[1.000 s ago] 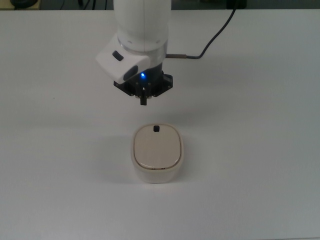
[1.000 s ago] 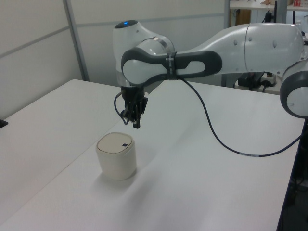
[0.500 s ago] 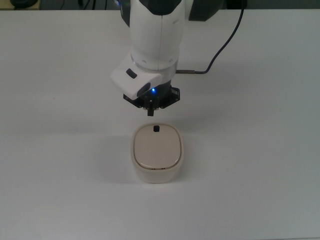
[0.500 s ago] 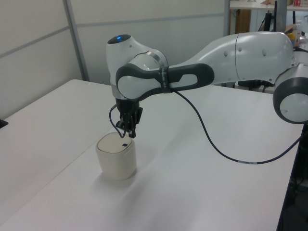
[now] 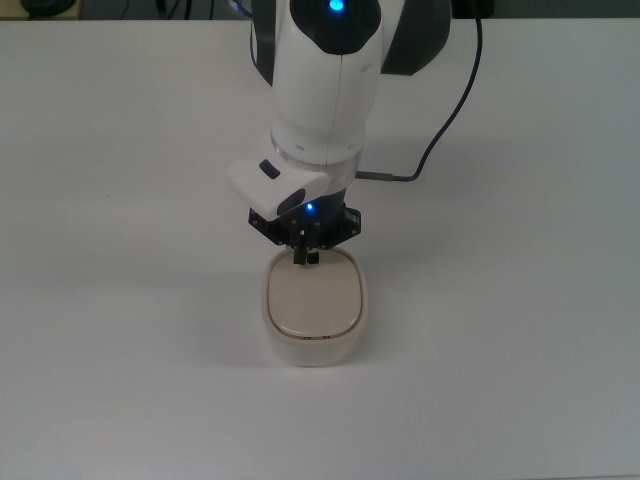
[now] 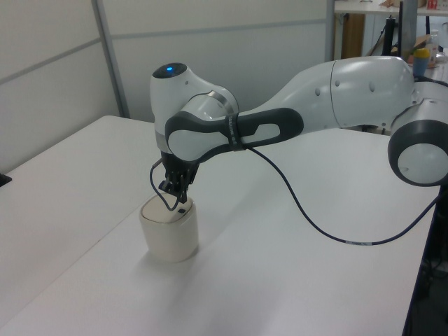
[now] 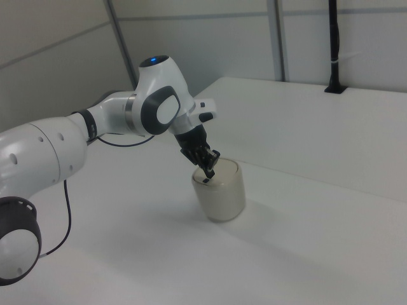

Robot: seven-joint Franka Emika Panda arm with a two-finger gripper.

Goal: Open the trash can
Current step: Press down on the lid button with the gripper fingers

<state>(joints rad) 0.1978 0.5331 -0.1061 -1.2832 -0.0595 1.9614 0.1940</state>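
Since a second ago we have brought our tool (image 5: 304, 256) down from above the bare counter (image 5: 120, 300) onto the far edge of the trash can (image 5: 314, 318), beside the small black button. Our fingers look pressed together into one narrow tip, which we judge suits pushing that button to release the closed lid. Going left to right in the top view, counter, then the trash can near the middle, directly beneath the tool.
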